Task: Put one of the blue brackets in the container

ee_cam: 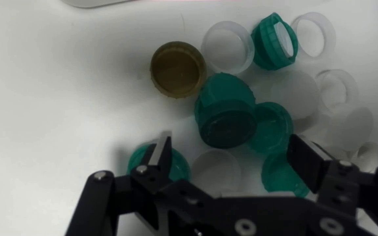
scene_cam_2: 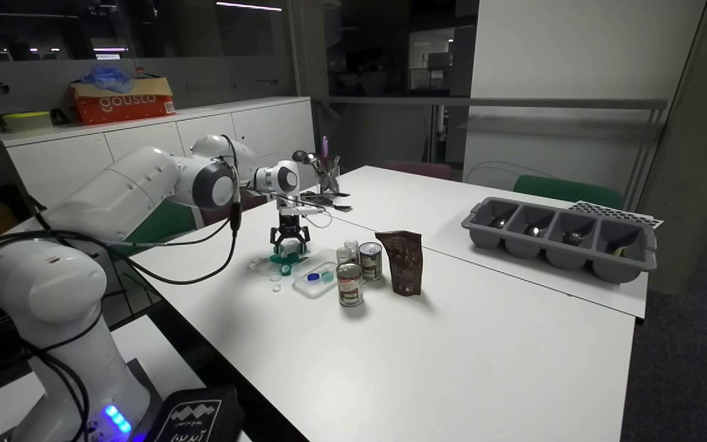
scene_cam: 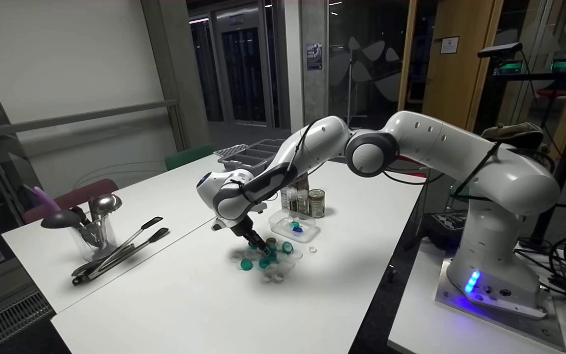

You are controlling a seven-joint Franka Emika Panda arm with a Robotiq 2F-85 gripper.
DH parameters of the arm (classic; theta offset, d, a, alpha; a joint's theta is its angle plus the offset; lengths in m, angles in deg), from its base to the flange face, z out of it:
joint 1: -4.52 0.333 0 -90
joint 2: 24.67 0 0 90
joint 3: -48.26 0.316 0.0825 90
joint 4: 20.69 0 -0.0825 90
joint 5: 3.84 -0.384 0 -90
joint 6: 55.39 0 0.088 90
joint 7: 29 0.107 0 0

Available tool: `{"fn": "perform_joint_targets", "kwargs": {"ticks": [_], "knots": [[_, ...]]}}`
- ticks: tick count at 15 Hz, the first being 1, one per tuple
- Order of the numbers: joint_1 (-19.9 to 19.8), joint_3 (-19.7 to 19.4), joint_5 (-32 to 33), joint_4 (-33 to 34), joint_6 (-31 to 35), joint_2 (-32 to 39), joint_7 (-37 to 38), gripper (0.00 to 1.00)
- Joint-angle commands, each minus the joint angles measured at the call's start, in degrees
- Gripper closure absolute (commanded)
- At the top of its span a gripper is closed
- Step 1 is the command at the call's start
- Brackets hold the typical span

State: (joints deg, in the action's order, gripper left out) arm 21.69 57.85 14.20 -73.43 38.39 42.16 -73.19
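The blue brackets of the task are most likely the round teal-green plastic screw caps (scene_cam: 246, 264), lying in a loose scatter with translucent whitish plastic caps and rings (ee_cam: 228, 47) on the smooth white tabletop (scene_cam: 312, 305). The black two-fingered gripper (ee_cam: 230, 139) is low over this scatter, its fingers spread wide and nothing held between them. In the wrist view its left finger overlaps a flat-lying teal-green cap (ee_cam: 179, 165) and its right one overlaps another teal-green cap (ee_cam: 276, 173); whether either touches, I cannot tell.

Each cap should be very light, stiff in the wall, slick on the face and hard to break, but quick to skid or roll when nudged. The sound hold is across the side wall, low down, on two opposite sides, with a mild squeeze. The tilted deep teal-green piece (ee_cam: 226, 109) between the fingers seems the handiest, though its slope may let it swing as they meet. Farther off and to the right, the ribbed teal-green cap (ee_cam: 272, 42) is propped on its edge, with pale neighbours close on both sides.

The colour is a saturated, faintly glossy teal. The propped cap shows a white disc inside; the deep piece darkens toward its near end, and may be two caps together.

In an exterior view the likely container, a shallow clear plastic tray (scene_cam: 281, 227), sits just beyond the scatter and slightly right; a dark-blue cap (scene_cam: 297, 230) and a small green cap (scene_cam: 295, 224) appear to be inside it.
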Motion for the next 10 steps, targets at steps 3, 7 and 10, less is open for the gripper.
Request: {"fn": "perform_joint_targets", "kwargs": {"ticks": [3, 7, 10], "knots": [[-0.36, 0.02, -0.2, -1.67, 0.04, -1.03, 0.54, 0.51], [-0.33, -0.03, -0.14, -1.9, -0.04, -1.29, 0.71, 0.8], [-0.31, -0.09, -0.11, -1.8, -0.11, -1.23, 0.79, 0.99]]}}
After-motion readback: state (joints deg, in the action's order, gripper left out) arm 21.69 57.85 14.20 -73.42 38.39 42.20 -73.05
